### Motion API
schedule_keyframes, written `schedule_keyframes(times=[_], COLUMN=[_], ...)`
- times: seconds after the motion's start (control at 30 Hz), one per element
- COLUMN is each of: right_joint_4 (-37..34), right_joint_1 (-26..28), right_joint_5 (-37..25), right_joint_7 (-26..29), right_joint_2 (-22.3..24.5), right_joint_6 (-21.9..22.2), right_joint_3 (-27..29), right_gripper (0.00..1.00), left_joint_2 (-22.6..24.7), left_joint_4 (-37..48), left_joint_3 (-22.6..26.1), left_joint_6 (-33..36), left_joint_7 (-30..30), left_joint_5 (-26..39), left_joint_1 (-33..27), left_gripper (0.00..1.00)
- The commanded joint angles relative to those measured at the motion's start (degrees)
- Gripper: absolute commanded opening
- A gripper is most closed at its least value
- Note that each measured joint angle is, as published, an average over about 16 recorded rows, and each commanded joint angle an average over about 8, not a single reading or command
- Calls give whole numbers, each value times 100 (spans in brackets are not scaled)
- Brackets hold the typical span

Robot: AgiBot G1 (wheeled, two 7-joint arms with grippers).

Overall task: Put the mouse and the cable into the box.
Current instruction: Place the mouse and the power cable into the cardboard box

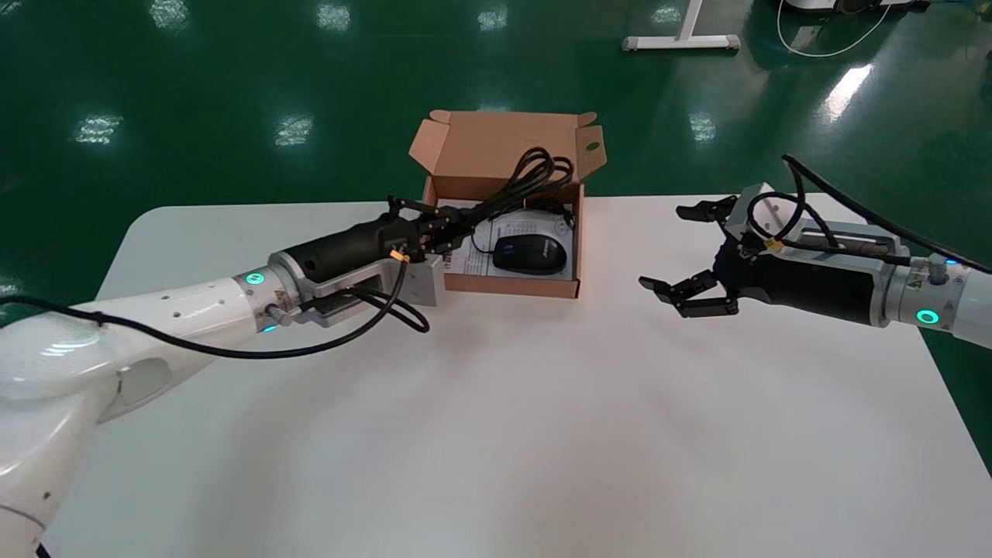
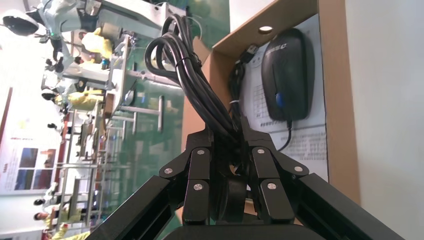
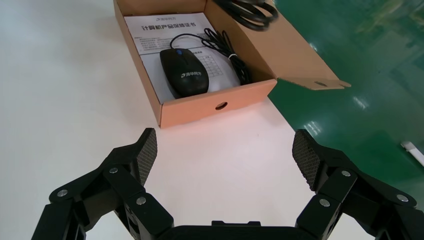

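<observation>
Left pincer (image 1: 438,227): at box's 9 o'clock, reaching over its left wall; fingers (image 2: 260,160) clamped tight on the cable bundle.
Cable (image 1: 531,172): black, coiled, tied w/ thin band; held above box interior, loops slanting up twd 1 o'clock, ending in front of lid.
Right pincer (image 1: 668,248): at box's 3 o'clock, well apart from it, over table; fingers (image 3: 145,155) spread wide, nothing betw. them.
Mouse (image 1: 531,253): black, inside box, lying flat on leaflet near the 6 o'clock wall; its own cord (image 3: 227,47) bunched beside it.
Box (image 1: 511,287): brown card, lid and flaps open, at 12 o'clock edge of table (image 1: 496,426).
Leaflet (image 1: 471,260): printed sheet, covers box floor.
</observation>
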Motion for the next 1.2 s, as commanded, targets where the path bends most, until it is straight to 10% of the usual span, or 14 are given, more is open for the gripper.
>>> schedule_keyframes(times=[0.03, 0.33, 0.6, 1.2], right_joint_4=[-7, -33, -47, -52], right_joint_1=[3, 14, 14, 28], right_joint_5=[0, 0, 7, 29], right_joint_7=[-4, -21, -26, -14], right_joint_2=[-1, -6, 12, 8], right_joint_6=[-1, -7, -36, -2], right_joint_3=[0, 0, 3, 20], right_gripper=[100, 100, 100, 100], left_joint_2=[210, 640, 700, 673], left_joint_4=[497, 2078, 2674, 2531], left_joint_3=[-4, -253, -338, -328], left_joint_6=[119, 407, 591, 560], left_joint_7=[391, 1739, 2113, 2060], left_joint_5=[-59, -427, -548, -542], left_joint_1=[-209, -734, -948, -895], left_gripper=[0, 6, 99, 100])
